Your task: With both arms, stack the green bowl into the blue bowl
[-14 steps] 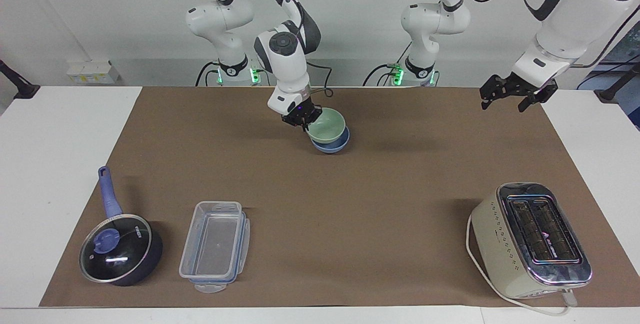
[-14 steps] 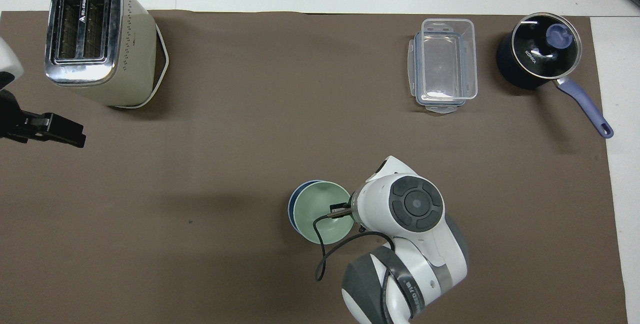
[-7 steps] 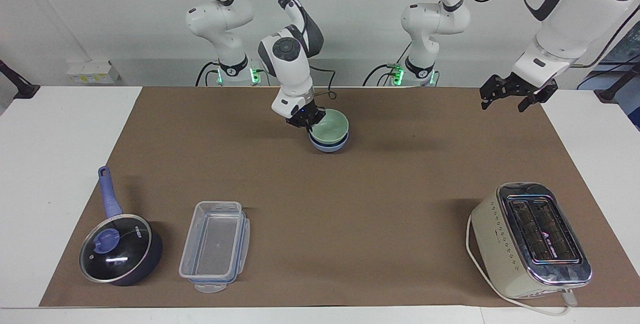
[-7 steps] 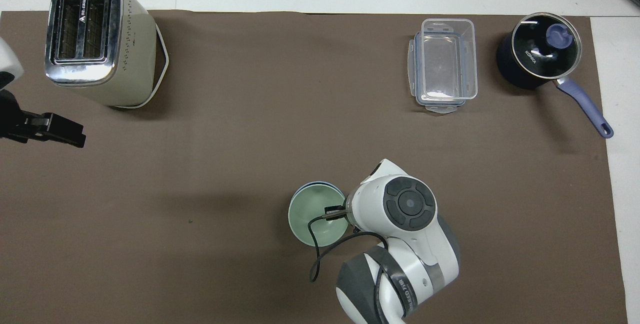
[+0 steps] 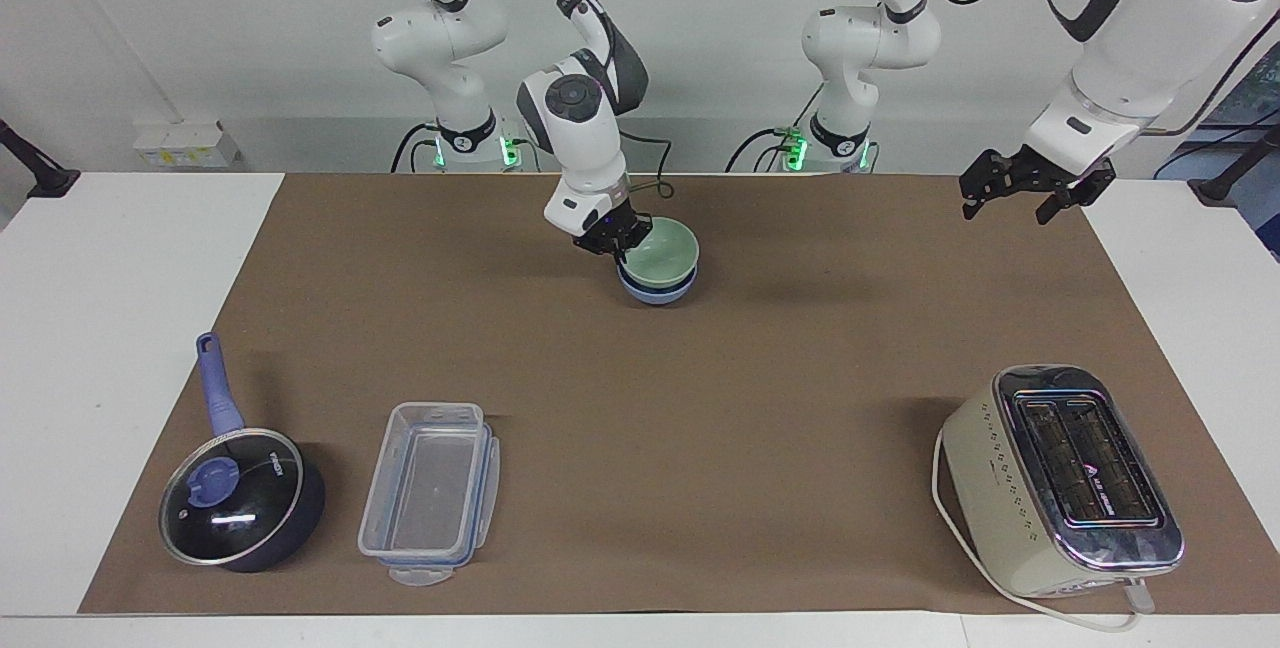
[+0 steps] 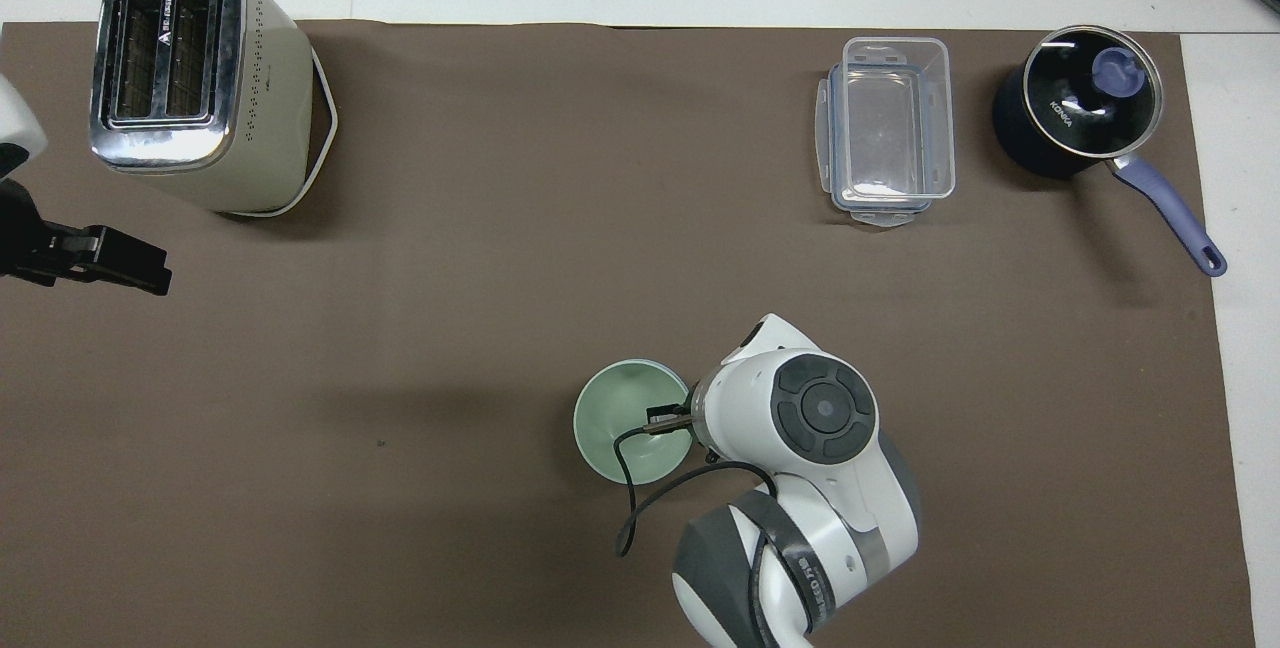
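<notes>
Green bowl seated in blue bowl, right gripper at its rim

The green bowl (image 5: pixel 661 255) sits nested in the blue bowl (image 5: pixel 657 292) on the tabletop (image 5: pixel 760 408), near the robots' edge and about midway between the arms. The right gripper (image 5: pixel 612 240) has its fingers pinching the green bowl's rim on the side toward the right arm's end. The stacking step looks nearly finished; next the fingers must spread and lift straight up without dragging the bowl. The left gripper (image 5: pixel 1030 186) waits raised over the left arm's end, fingers spread.
</notes>
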`<act>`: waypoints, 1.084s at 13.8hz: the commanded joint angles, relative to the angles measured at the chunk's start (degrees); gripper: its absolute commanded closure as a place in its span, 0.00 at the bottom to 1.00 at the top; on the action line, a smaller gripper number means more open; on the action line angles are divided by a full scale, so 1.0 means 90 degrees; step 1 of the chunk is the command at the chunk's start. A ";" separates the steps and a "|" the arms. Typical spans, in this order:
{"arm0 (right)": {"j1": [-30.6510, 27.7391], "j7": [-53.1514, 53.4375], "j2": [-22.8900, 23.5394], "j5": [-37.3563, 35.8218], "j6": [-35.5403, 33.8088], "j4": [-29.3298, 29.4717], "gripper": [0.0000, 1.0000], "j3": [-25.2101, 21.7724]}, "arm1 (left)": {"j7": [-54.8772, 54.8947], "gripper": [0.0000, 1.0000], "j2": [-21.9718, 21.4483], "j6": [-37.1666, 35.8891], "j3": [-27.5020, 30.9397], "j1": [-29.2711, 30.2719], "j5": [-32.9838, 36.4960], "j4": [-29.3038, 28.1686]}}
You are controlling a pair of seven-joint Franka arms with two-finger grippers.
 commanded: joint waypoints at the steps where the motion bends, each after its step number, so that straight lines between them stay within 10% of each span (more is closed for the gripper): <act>1: -0.0050 -0.0026 0.0072 0.0083 0.0124 0.0061 0.93 -0.0009 | 0.0061 0.00 0.0068 -0.0021 -0.0042 0.0075 0.0072 0.0163; 3: -0.0089 -0.0026 0.0053 0.0072 0.0134 0.0071 0.82 -0.0019 | 0.0071 0.00 0.0058 -0.0011 -0.0042 0.0075 0.0072 0.0143; 5: -0.0197 -0.0017 0.0014 0.0063 0.0134 0.0090 0.30 -0.0019 | 0.0061 0.00 0.0068 0.0057 -0.0042 0.0075 0.0072 0.0153; 10: -0.0781 -0.0016 -0.0473 0.0053 -0.0265 0.0227 0.01 -0.0058 | 0.0100 0.00 0.0058 0.0253 -0.0042 0.0152 0.0062 0.0104; 15: -0.1767 -0.0347 -0.1118 -0.0571 -0.0919 0.0450 0.00 -0.0087 | 0.0129 0.00 0.0068 0.0360 -0.0042 0.0172 0.0062 0.0114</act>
